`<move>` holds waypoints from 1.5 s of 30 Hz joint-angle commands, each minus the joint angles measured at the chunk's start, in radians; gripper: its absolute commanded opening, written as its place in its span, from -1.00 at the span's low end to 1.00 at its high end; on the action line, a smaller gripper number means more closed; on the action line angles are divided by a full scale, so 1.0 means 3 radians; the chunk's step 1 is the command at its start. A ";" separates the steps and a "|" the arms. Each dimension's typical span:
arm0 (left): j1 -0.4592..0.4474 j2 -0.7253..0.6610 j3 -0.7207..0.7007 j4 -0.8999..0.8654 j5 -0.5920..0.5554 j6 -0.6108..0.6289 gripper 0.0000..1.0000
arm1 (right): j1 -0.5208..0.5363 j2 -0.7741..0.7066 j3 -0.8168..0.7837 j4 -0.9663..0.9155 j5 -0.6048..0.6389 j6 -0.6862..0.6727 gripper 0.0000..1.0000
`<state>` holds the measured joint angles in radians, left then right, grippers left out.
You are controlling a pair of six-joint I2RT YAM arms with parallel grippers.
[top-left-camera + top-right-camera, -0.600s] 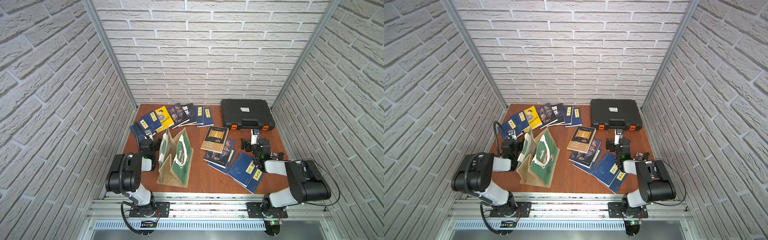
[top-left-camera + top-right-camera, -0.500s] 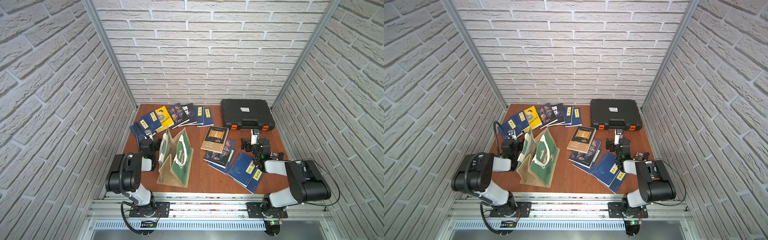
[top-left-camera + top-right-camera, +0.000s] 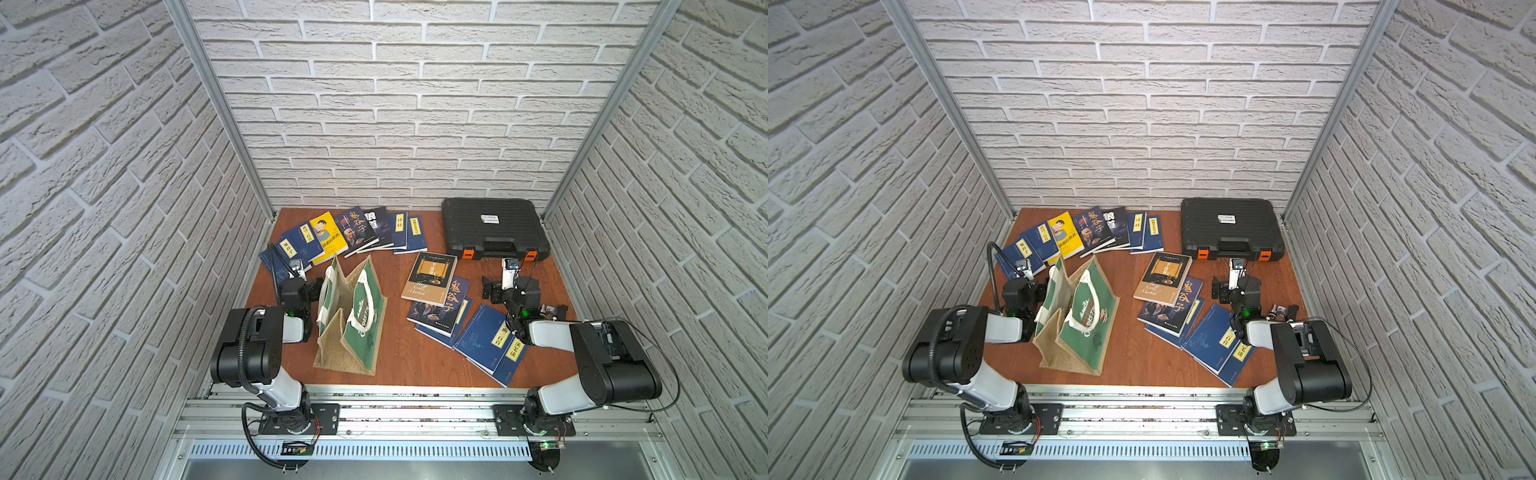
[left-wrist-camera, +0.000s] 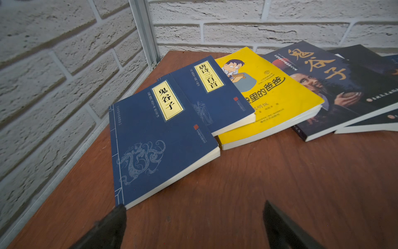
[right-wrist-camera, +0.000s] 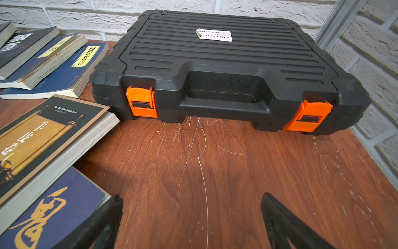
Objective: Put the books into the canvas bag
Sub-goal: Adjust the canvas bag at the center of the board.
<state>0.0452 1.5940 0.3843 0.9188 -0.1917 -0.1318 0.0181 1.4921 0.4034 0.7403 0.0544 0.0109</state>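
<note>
The books (image 3: 354, 231) lie flat on the worktop (image 3: 409, 359), one fan at the back left and one cluster nearer the right. The canvas bag (image 3: 353, 320) stands between them, mouth open. My left pincer (image 4: 193, 206) is released beside the bag, and my right pincer (image 5: 191, 196), also released, faces the black case (image 3: 492, 226)

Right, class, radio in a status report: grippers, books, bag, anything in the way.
Left gripper and right gripper open, empty. Books on table, none held. Bag upright, mouth open. Case at back, apart from bag.
</note>
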 commanded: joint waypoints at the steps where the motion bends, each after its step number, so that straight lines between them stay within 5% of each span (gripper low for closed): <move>1: 0.0021 -0.0070 -0.0036 0.0107 0.0026 0.0028 0.97 | 0.0027 -0.0080 -0.0027 0.0064 -0.0012 -0.0020 1.00; 33: 0.0033 -0.0122 -0.0160 0.0281 -0.0080 -0.0022 0.96 | 0.0027 -0.0099 -0.0034 0.0086 -0.0061 -0.0031 1.00; 36: 0.0031 -0.0255 -0.0268 0.0338 -0.0195 -0.0082 0.96 | 0.0027 -0.0241 0.0310 -0.0595 -0.0450 -0.0207 0.91; 40: 0.0023 -0.0247 -0.0401 0.0606 -0.0210 -0.0069 0.96 | 0.0027 -0.0262 0.1244 -0.2275 -0.0362 0.0013 0.79; 45: -0.0020 -0.0253 -0.0478 0.0787 -0.0247 -0.0012 0.96 | 0.0031 -0.0417 0.1388 -0.2465 -0.0501 0.0124 0.71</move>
<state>0.0444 1.5379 0.2550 1.0431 -0.2447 -0.1455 0.0212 1.4086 0.8230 0.1555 -0.0597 0.0135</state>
